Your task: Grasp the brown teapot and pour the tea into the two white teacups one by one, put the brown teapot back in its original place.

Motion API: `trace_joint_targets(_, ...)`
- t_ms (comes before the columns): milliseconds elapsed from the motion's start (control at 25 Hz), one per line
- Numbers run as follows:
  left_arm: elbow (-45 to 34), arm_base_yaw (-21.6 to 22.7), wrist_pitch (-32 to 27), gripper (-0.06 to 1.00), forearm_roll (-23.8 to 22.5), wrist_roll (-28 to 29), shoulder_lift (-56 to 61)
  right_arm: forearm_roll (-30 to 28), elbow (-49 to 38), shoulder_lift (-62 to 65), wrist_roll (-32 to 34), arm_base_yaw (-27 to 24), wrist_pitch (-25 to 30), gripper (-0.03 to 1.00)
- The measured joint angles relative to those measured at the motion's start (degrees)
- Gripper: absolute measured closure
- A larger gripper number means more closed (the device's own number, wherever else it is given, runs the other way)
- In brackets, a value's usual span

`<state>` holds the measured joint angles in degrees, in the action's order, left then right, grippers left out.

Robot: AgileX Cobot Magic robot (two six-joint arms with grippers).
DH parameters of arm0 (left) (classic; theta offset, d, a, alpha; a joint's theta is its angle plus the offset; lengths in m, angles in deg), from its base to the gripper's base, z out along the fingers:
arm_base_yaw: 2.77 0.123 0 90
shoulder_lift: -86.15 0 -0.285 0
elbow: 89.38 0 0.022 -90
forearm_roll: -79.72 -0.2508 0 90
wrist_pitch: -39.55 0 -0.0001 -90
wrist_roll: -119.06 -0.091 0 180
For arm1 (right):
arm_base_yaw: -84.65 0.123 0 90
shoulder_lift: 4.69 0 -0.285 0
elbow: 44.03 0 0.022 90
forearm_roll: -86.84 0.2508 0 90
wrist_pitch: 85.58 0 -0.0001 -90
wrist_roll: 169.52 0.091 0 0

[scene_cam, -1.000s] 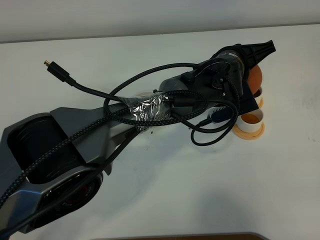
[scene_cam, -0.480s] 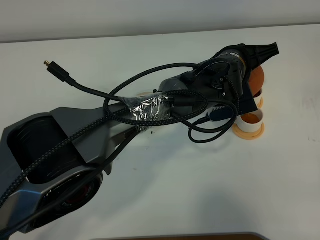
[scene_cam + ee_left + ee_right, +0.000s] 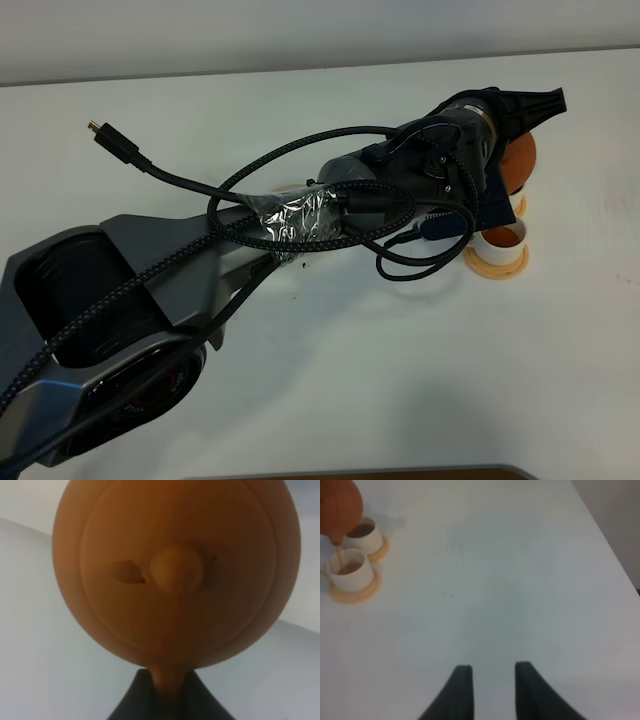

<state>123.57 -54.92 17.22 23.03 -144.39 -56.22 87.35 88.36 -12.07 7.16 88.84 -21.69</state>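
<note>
The left gripper (image 3: 167,682) has its jaws clamped on the handle of the brown teapot (image 3: 337,505), which is tipped over the two teacups towards the right of the worktop (image 3: 520,580). A thin stream runs into the nearer teacup (image 3: 350,570); the other teacup (image 3: 365,535) already holds tea. The right gripper (image 3: 492,690) hangs empty, jaws apart. I'd say this is the second pour. Next the pot needs levelling gently and carrying back to its place.

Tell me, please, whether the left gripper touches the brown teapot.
Touching: the left wrist view shows the left gripper pinching the brown teapot by its handle.
</note>
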Motion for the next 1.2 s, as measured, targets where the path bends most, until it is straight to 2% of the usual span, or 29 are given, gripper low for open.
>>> trace_joint_targets(240,0.0,0.0,0.9,0.80,-0.1,-2.0,0.0,0.0,0.0,0.0,0.0,0.0,0.0,0.73)
trace_joint_targets(1200,0.0,0.0,3.9,0.80,-0.2,-3.2,0.0,0.0,0.0,0.0,0.0,0.0,0.0,0.73)
